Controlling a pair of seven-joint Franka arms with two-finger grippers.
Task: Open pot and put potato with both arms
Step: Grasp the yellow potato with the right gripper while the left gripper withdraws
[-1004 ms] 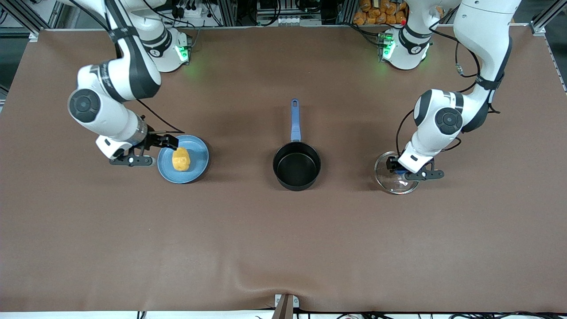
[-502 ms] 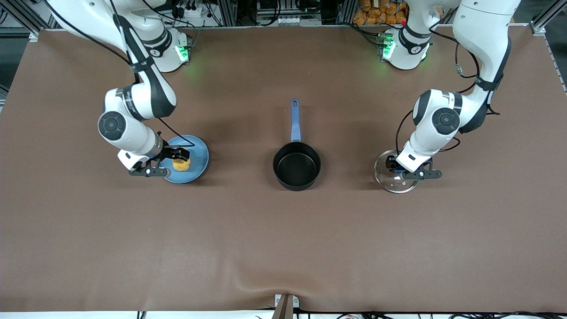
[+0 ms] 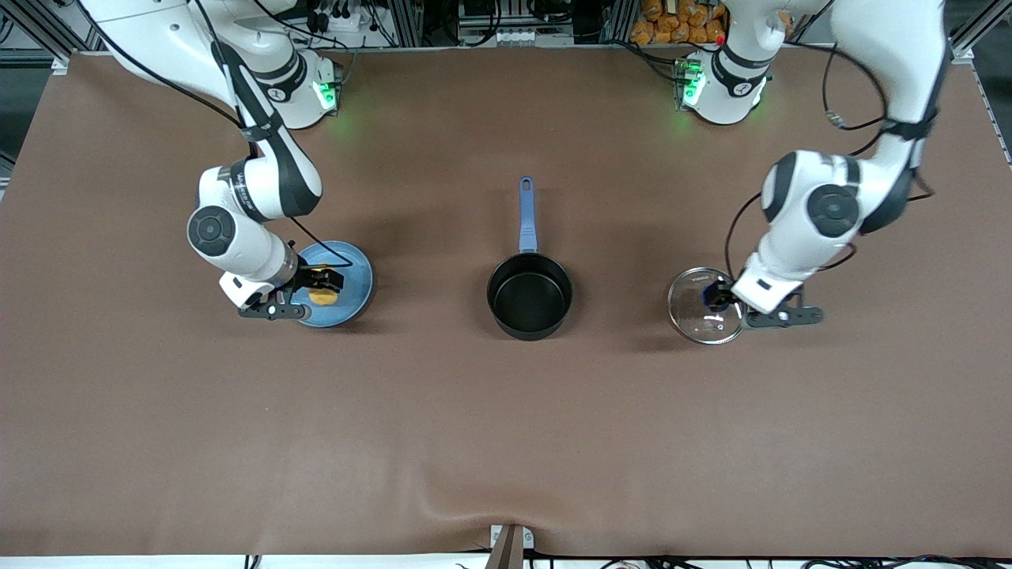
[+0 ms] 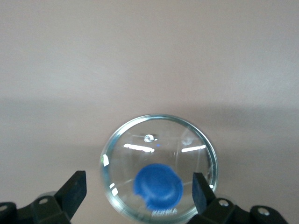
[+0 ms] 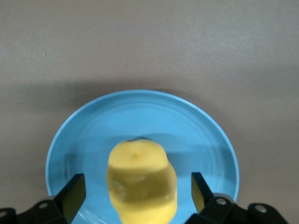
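While the uncovered pot [image 3: 530, 295] sits mid-table, your left gripper [image 4: 138, 192] rises, spread wide, well above the blue knob [image 4: 158, 185] of the glass lid [image 3: 704, 306], not clamping it. Your right gripper [image 5: 138, 191] straddles the potato [image 5: 141, 179] on the blue plate [image 5: 88, 126], fingers apart.

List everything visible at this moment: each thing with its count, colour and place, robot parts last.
Pot: one, black with blue handle, uncovered, mid-table.
Glass lid: one, clear with blue knob, flat on the table toward the left arm's end.
Plate: one, light blue, toward the right arm's end.
Potato: one, yellow, on the plate.
Left gripper: open, over the lid, fingers well above the knob and rising.
Right gripper: open, fingers either side of the potato.
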